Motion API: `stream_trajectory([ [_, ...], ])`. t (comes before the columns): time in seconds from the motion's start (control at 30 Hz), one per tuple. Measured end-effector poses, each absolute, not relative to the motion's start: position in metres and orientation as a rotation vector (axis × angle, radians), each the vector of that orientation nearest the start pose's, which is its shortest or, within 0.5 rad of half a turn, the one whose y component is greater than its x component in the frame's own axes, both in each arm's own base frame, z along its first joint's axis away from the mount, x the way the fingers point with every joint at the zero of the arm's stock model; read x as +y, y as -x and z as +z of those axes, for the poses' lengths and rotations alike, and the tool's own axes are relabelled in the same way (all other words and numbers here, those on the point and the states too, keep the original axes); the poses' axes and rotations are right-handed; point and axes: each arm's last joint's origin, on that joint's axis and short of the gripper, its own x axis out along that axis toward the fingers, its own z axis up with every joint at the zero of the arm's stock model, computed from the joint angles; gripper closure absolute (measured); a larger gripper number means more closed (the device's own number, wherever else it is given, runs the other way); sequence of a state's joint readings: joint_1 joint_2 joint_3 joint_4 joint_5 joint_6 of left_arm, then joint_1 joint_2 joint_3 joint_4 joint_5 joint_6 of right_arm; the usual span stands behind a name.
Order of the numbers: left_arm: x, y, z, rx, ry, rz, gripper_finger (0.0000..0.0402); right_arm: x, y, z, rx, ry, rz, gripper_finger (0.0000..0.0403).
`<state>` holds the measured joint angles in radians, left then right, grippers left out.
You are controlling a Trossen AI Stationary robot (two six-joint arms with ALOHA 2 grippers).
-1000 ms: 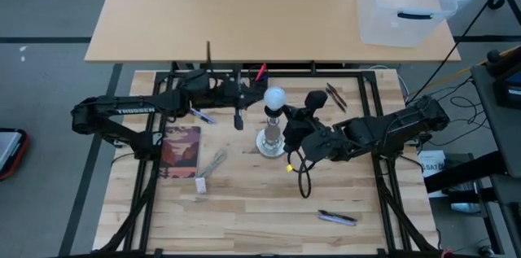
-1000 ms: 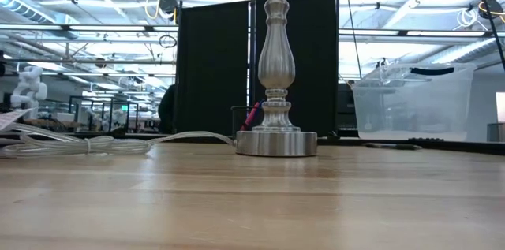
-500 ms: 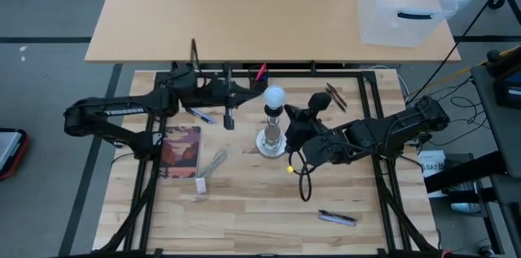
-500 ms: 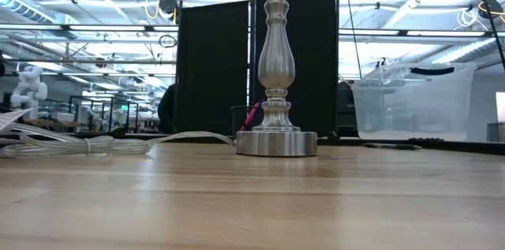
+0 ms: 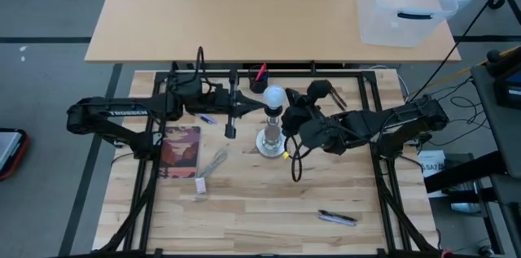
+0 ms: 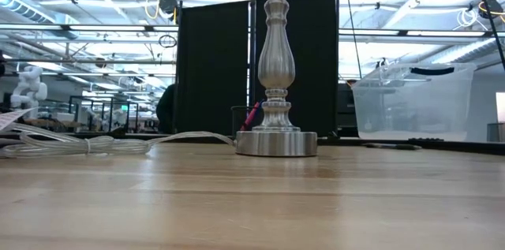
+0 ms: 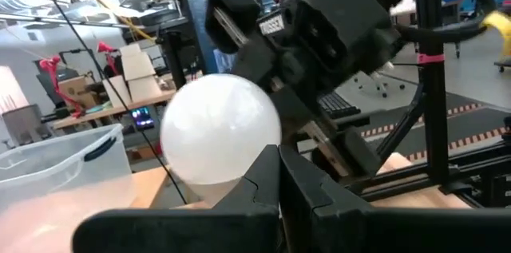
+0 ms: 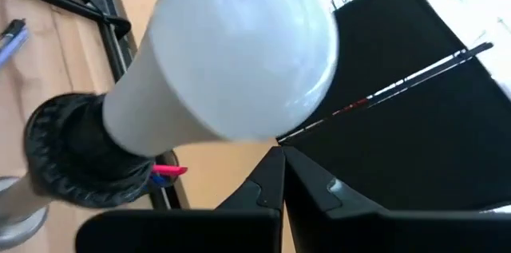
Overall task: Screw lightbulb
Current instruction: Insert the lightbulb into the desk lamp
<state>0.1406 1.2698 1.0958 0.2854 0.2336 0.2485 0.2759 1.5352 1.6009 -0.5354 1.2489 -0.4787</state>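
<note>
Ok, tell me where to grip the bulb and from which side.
Grip the bulb across its round globe, the widest part, coming in level from the side. It stands upright with its narrow neck down in the black socket, so only the globe is free. The right gripper is beside it; both grippers look shut, so open first.

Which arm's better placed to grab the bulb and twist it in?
Right, probably. Its pincer sits right beside the lightbulb atop the stand. The left pincer is farther off. Both are shut and empty.

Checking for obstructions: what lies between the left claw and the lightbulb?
Nothing: in the high view the stretch from the left claw to the lightbulb shows only bare table.
</note>
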Motion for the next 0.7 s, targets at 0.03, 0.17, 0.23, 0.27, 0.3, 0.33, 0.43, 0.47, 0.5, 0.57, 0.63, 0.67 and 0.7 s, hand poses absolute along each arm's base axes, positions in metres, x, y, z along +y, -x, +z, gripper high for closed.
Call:
stream_trajectory([
  [0.03,0.034,-0.288,0.382,-0.119,-0.268,-0.078,0.0402,0.060,-0.316,0.410,0.580,0.778,-0.857,0.0403],
  [0.17,0.037,-0.291,0.380,-0.114,-0.264,-0.062,0.0402,0.061,-0.317,0.412,0.570,0.791,-0.839,0.0403],
  [0.23,0.040,-0.291,0.380,-0.114,-0.264,-0.052,0.0402,0.060,-0.317,0.412,0.574,0.793,-0.845,0.0403],
  [0.27,0.041,-0.291,0.380,-0.113,-0.262,-0.048,0.0402,0.060,-0.317,0.412,0.576,0.793,-0.845,0.0403],
  [0.3,0.043,-0.291,0.379,-0.112,-0.262,-0.043,0.0402,0.061,-0.316,0.412,0.575,0.791,-0.847,0.0403],
  [0.33,0.044,-0.291,0.379,-0.112,-0.262,-0.039,0.0402,0.061,-0.316,0.412,0.573,0.789,-0.848,0.0403],
  [0.43,0.047,-0.290,0.379,-0.110,-0.262,-0.030,0.0402,0.064,-0.316,0.411,0.572,0.792,-0.849,0.0403],
  [0.47,0.048,-0.290,0.379,-0.109,-0.262,-0.028,0.0402,0.065,-0.316,0.410,0.571,0.792,-0.849,0.0403],
  [0.5,0.048,-0.290,0.379,-0.108,-0.262,-0.025,0.0402,0.065,-0.316,0.410,0.572,0.791,-0.848,0.0403],
  [0.57,0.048,-0.290,0.379,-0.108,-0.260,-0.025,0.0402,0.066,-0.318,0.408,0.572,0.784,-0.849,0.0403],
  [0.63,0.048,-0.290,0.379,-0.108,-0.259,-0.025,0.0402,0.068,-0.318,0.406,0.580,0.791,-0.844,0.0403],
  [0.67,0.048,-0.290,0.379,-0.107,-0.259,-0.025,0.0402,0.068,-0.319,0.405,0.581,0.789,-0.842,0.0403],
  [0.7,0.049,-0.290,0.379,-0.104,-0.258,-0.023,0.0402,0.069,-0.320,0.403,0.584,0.789,-0.842,0.0403],
])
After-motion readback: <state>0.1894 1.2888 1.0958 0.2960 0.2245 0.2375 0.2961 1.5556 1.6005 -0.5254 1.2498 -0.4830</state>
